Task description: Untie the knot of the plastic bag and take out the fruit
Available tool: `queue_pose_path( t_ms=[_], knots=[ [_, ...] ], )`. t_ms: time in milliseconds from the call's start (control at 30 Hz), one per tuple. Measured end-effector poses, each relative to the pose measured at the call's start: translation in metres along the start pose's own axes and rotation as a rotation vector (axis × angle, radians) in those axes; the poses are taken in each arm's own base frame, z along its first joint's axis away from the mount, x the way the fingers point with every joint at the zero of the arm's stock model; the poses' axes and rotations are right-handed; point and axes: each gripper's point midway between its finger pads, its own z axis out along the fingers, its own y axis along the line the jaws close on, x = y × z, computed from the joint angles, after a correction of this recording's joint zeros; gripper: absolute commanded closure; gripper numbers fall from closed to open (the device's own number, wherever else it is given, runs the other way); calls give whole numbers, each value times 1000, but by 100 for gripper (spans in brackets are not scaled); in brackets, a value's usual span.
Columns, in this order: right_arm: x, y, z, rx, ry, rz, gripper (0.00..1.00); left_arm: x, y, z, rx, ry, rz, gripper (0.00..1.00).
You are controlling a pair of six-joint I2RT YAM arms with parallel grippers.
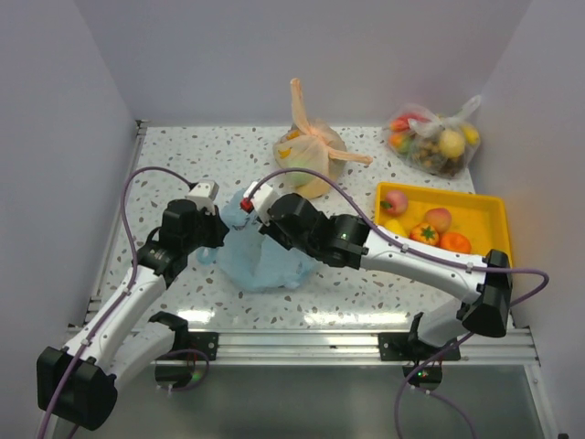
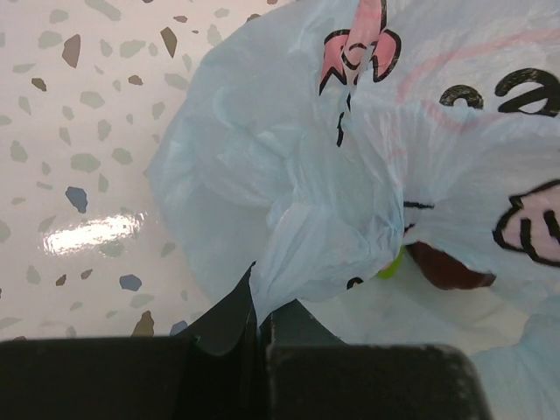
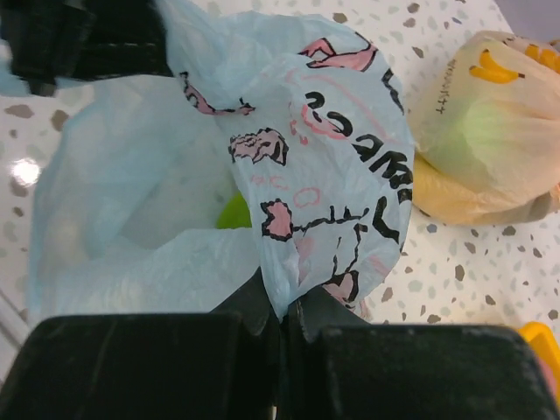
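light blue plastic bag (image 1: 265, 263) lies on the speckled counter (image 1: 183, 155), front centre, between the two arms. left claw (image 2: 259, 325) is shut tight, a fold of the bag's thin film pinched between its fingers. right claw (image 3: 284, 317) is likewise closed, nipping another fold of the printed film. seen inside the bag: a green piece (image 3: 231, 213) and a dark red piece (image 2: 448, 267) of fruit. orange bag (image 1: 311, 151) sits just behind it. yellow tray (image 1: 482, 218) to the right holds more fruit.
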Motion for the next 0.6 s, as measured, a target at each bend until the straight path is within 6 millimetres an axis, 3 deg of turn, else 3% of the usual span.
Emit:
queue_pose_path(
  t_ms=[67,267,500,600],
  knots=[
    [14,-11,7,47,30,2,100,0,0,0,0,1,0,100],
    [86,-48,28,142,193,64,100,0,1,0,-3,0,-2,100],
    [165,-85,38,250,351,207,87,-2,-1,-1,9,-8,-1,100],
    [188,-92,46,273,393,259,73,-1,-4,-2,24,-5,-1,100]
  ],
)
